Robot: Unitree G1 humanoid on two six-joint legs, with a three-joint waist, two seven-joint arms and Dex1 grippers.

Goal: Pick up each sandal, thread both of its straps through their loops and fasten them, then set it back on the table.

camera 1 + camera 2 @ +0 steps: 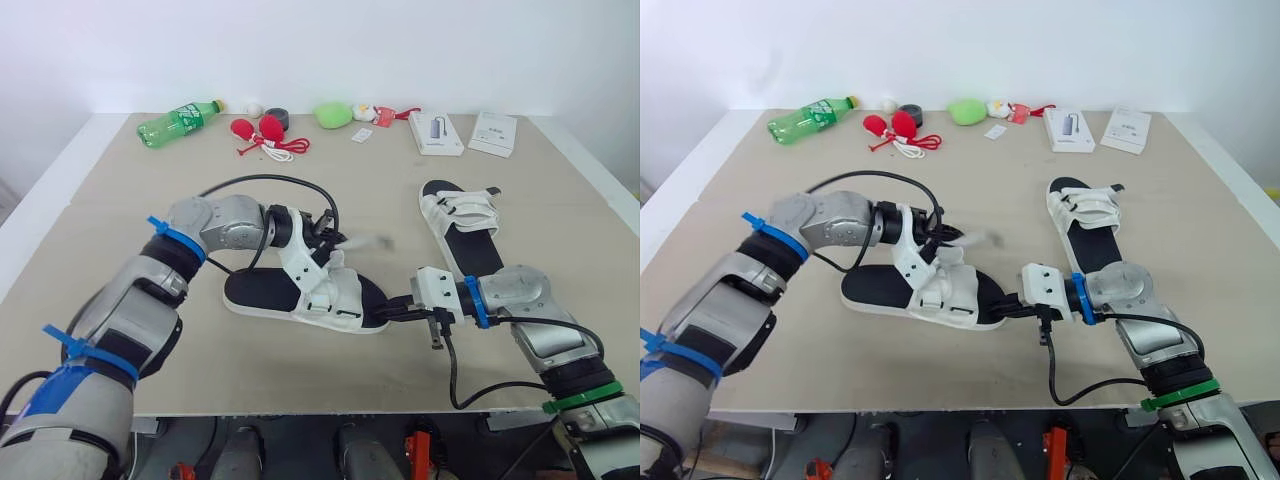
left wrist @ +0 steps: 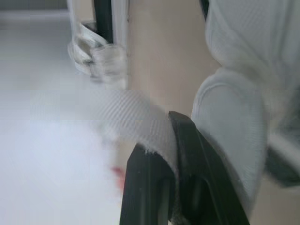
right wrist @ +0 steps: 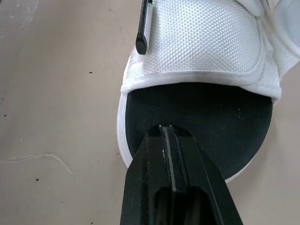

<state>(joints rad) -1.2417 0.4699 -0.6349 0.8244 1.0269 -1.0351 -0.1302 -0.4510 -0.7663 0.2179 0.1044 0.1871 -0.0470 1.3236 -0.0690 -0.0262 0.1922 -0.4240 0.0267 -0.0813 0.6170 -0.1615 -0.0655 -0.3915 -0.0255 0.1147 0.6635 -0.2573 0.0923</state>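
**Strap Out, Toe Pinned**

Found the near sandal (image 1: 300, 295) lying flat around the middle of the desk (image 1: 120, 200), toe toward the right arm. Pinched the free end of its white strap (image 1: 365, 241) tight in the left pincer (image 1: 335, 238) and held it out sideways above the upper. Pressed down on the toe end of the black footbed (image 3: 201, 112) with the right pincer (image 1: 395, 312), fingers closed together with nothing between them. Spotted the far sandal (image 1: 460, 222) well apart, farther back on the right. Judged the shoe light, firm in the sole and soft in the woven upper, likely to skate on the smooth desk unless pinned. Judged the strap limp: best gripped close to its tip for feeding a loop, with the toe or sole rim as the steady hold.
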